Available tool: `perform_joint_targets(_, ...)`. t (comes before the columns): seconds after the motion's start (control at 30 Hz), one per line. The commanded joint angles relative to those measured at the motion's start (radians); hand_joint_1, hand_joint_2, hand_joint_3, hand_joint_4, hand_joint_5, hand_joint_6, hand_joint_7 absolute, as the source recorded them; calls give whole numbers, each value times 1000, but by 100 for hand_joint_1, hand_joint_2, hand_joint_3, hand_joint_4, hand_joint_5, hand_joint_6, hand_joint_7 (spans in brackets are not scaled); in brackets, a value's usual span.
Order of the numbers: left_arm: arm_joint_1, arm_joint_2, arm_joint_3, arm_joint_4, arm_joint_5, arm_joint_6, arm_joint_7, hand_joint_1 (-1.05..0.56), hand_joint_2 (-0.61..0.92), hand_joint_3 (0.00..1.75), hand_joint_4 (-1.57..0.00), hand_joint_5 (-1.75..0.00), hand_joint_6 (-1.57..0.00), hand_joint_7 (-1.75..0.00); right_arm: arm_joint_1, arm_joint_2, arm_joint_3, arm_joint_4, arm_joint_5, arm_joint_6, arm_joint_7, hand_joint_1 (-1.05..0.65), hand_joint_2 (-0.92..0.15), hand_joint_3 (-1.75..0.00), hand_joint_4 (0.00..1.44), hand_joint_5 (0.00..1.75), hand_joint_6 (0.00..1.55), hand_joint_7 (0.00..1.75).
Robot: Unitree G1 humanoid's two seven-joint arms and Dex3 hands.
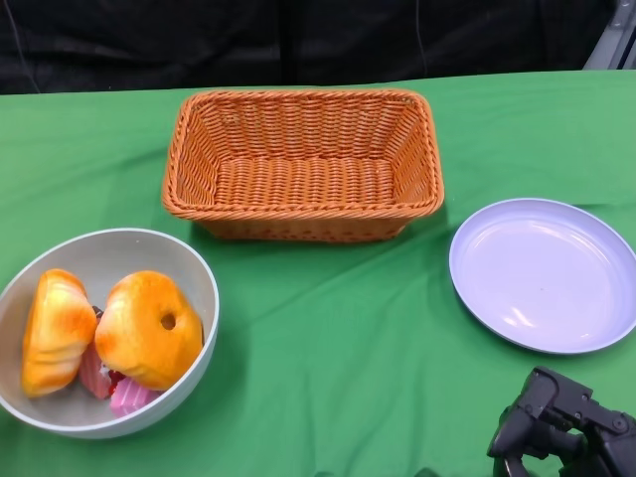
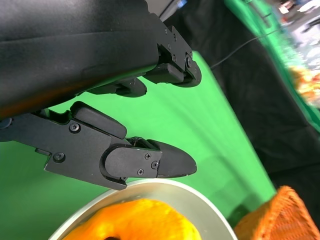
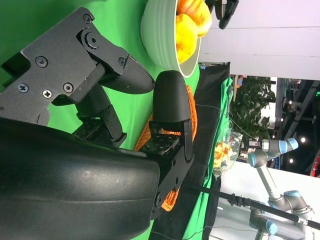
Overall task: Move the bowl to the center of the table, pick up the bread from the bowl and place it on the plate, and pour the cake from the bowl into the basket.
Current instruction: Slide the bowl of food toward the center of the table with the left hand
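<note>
The grey bowl (image 1: 109,253) stands at the table's near left, holding two golden bread pieces (image 1: 149,328) (image 1: 58,331) and pink cake pieces (image 1: 129,396). The wicker basket (image 1: 298,97) sits at the middle back. At the right lies the pale lilac plate (image 1: 545,273), nothing on it. My right hand (image 1: 561,425) hovers near the front edge below the plate, fingers nearly closed and holding nothing (image 3: 125,100). My left hand (image 2: 100,145) shows only in the wrist views, fingers spread just outside the bowl's rim (image 2: 200,197) beside a bread (image 2: 135,222); whether it touches the rim I cannot tell.
A green cloth (image 1: 328,328) covers the table, with a black backdrop behind its far edge. The right wrist view shows the bowl (image 3: 160,35) and the basket (image 3: 191,105) beyond my fingers. Another robot arm (image 3: 270,150) stands far off the table.
</note>
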Motion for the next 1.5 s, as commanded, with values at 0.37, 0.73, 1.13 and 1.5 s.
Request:
perform_joint_targets(0.37,-33,-27,68,5,-164,248,-251,-79,92,58,-8,-1,-5,0,8,-8,-6,-9,6,7,4,-13,-42,-125,77,175,65,153)
perform_joint_targets(0.73,-15,-45,52,-80,-192,370,-345,-83,92,60,-6,0,-3,0,1,-2,1,-8,-2,3,-1,-15,-42,-125,77,175,66,152)
perform_joint_targets(1.13,84,-94,21,-327,-219,514,-399,-82,92,61,-8,-1,-4,-1,-3,-2,3,-3,-14,-5,-8,-15,-40,-127,77,175,67,152)
perform_joint_targets(1.5,183,-116,-16,-604,-249,730,-380,-78,92,63,-4,0,0,0,-5,-2,0,1,-19,-14,-11,-16,-41,-124,77,175,67,151)
